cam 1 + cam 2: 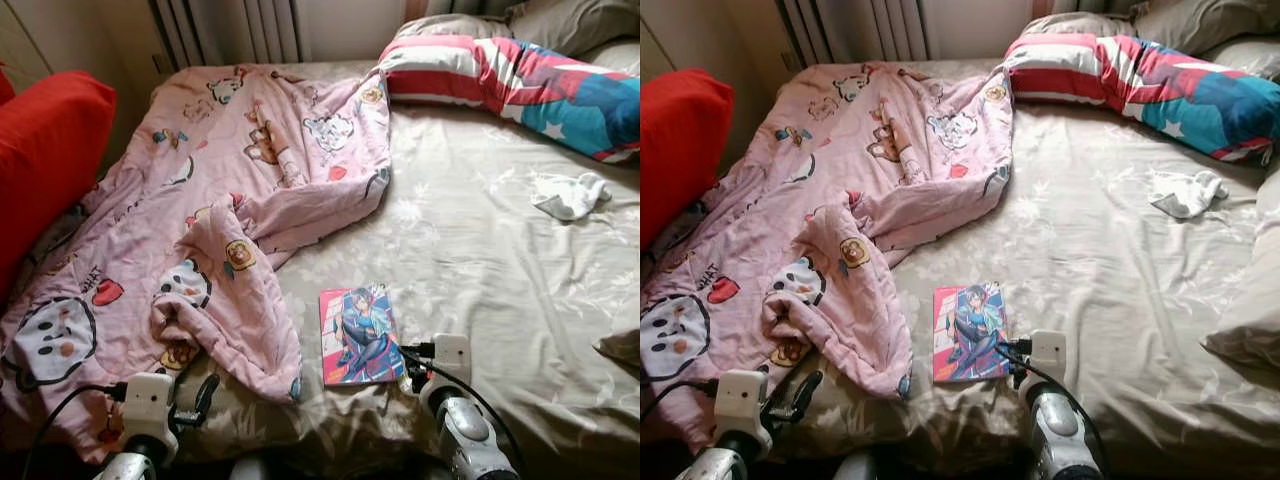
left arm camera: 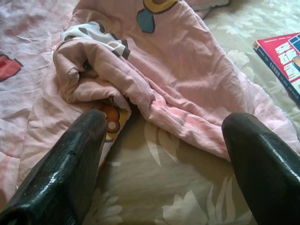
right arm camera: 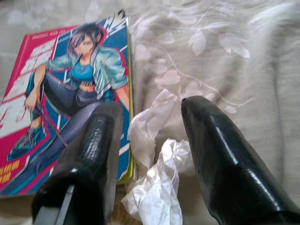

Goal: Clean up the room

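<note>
left end effector [image 2: 159,154] fingers spread, right end effector [image 3: 150,154] fingers apart

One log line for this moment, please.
left gripper: open, at pink blanket edge | right gripper: open, around crumpled wrapper beside comic book

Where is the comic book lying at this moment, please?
The comic book lies flat on the bed near its front edge, between the pink blanket on the robot's left and the right gripper, which is open beside a crumpled wrapper.

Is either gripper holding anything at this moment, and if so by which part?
Nothing is held. The left gripper is open over the sheet beside the pink quilt; the right gripper is open around crumpled wrap beside the book.
</note>
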Tool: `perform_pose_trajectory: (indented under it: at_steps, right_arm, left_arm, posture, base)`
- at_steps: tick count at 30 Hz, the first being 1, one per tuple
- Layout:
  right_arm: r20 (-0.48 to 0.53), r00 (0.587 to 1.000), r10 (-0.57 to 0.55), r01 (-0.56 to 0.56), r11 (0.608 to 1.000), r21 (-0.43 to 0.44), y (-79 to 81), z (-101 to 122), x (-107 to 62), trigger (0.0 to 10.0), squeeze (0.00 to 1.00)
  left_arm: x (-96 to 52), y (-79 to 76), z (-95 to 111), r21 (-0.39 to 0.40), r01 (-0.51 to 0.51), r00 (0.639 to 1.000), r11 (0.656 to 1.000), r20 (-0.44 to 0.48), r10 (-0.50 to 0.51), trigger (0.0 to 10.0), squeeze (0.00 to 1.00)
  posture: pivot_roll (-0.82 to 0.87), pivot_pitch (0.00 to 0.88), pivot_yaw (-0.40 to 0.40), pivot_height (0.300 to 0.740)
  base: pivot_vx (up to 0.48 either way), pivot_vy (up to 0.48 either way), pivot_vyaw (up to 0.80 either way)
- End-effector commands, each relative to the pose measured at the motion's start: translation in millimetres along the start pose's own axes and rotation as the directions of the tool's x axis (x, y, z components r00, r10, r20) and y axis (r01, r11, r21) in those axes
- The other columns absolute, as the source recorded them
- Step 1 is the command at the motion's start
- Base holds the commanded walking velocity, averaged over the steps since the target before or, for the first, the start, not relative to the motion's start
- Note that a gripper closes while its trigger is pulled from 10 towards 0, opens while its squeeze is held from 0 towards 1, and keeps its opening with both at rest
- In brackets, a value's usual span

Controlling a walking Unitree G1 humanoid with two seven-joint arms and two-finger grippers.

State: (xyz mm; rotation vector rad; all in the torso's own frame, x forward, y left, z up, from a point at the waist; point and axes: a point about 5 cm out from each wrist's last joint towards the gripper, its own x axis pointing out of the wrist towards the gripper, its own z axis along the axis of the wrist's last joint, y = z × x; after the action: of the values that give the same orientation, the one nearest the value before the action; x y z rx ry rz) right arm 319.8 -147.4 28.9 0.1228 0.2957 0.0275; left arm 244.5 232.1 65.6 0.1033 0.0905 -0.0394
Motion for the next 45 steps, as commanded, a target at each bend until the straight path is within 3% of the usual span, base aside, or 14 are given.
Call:
perform_pose_trajectory:
  at_steps: [1, 14, 25, 26, 27, 28, 29, 30, 45]
  right_arm:
    - [-0.014, 1.000, -0.003, 0.003, 0.999, 0.040, -0.2, -7.8, -3.7, 10.0, 0.00]
    - [-0.121, 0.992, 0.021, -0.006, 0.992, 0.125, -2.5, -28.5, -10.9, 10.0, 0.00]
    - [-0.235, 0.971, 0.052, -0.024, 0.993, 0.119, -0.1, -44.4, -15.7, 10.0, 0.00]
    - [-0.237, 0.970, 0.058, -0.029, 0.991, 0.127, 0.4, -45.3, -16.2, 9.7, 0.00]
    - [-0.239, 0.969, 0.057, -0.026, 0.991, 0.128, 0.2, -45.9, -16.5, 7.4, 0.00]
    - [-0.240, 0.969, 0.054, -0.024, 0.991, 0.128, -0.1, -46.3, -16.7, 0.7, 0.00]
    - [-0.241, 0.969, 0.053, -0.022, 0.992, 0.128, -0.2, -46.5, -16.8, 0.7, 0.00]
    - [-0.240, 0.969, 0.052, -0.021, 0.991, 0.131, -0.5, -46.6, -17.0, 0.0, 0.00]
    - [-0.248, 0.967, 0.064, -0.034, 0.992, 0.120, 0.9, -47.3, -17.0, 0.0, 0.00]
  left_arm:
    - [-5.3, 5.0, -2.8, -0.003, -0.019, 1.000, 1.000, -0.023, 0.019, 10.0, 0.00]
    - [-1.9, 4.9, -3.7, -0.008, -0.020, 0.999, 1.000, -0.032, 0.020, 10.0, 0.00]
    - [-3.3, 4.1, -5.5, -0.006, -0.016, 0.999, 1.000, -0.043, 0.016, 10.0, 0.00]
    - [-3.2, 3.8, -5.5, -0.006, -0.016, 0.999, 1.000, -0.043, 0.016, 10.0, 0.00]
    - [-3.1, 3.8, -5.6, -0.007, -0.017, 0.999, 1.000, -0.043, 0.016, 10.0, 0.00]
    - [-3.0, 3.8, -5.6, -0.007, -0.017, 0.999, 1.000, -0.043, 0.017, 10.0, 0.00]
    - [-2.8, 3.8, -5.5, -0.007, -0.017, 0.999, 1.000, -0.042, 0.017, 10.0, 0.00]
    - [-2.5, 3.6, -5.6, -0.007, -0.018, 0.999, 1.000, -0.042, 0.017, 10.0, 0.00]
    - [3.0, 2.4, -4.9, -0.011, -0.019, 0.999, 1.000, -0.034, 0.018, 10.0, 0.00]
  posture:
    - [0.14, 0.251, 0.050, 0.612]
    - [0.13, 0.247, 0.051, 0.612]
    - [0.13, 0.259, 0.052, 0.612]
    - [0.13, 0.259, 0.052, 0.612]
    - [0.14, 0.259, 0.051, 0.612]
    - [0.14, 0.259, 0.051, 0.612]
    - [0.14, 0.258, 0.051, 0.612]
    - [0.13, 0.257, 0.051, 0.612]
    - [0.13, 0.230, 0.045, 0.612]
  base:
    - [0.000, 0.000, 0.00]
    - [0.000, 0.000, 0.00]
    - [0.000, 0.000, 0.00]
    - [0.000, 0.000, 0.00]
    - [0.000, 0.000, 0.00]
    - [0.000, 0.000, 0.00]
    - [0.000, 0.000, 0.00]
    - [0.000, 0.000, 0.00]
    - [0.000, 0.000, 0.00]
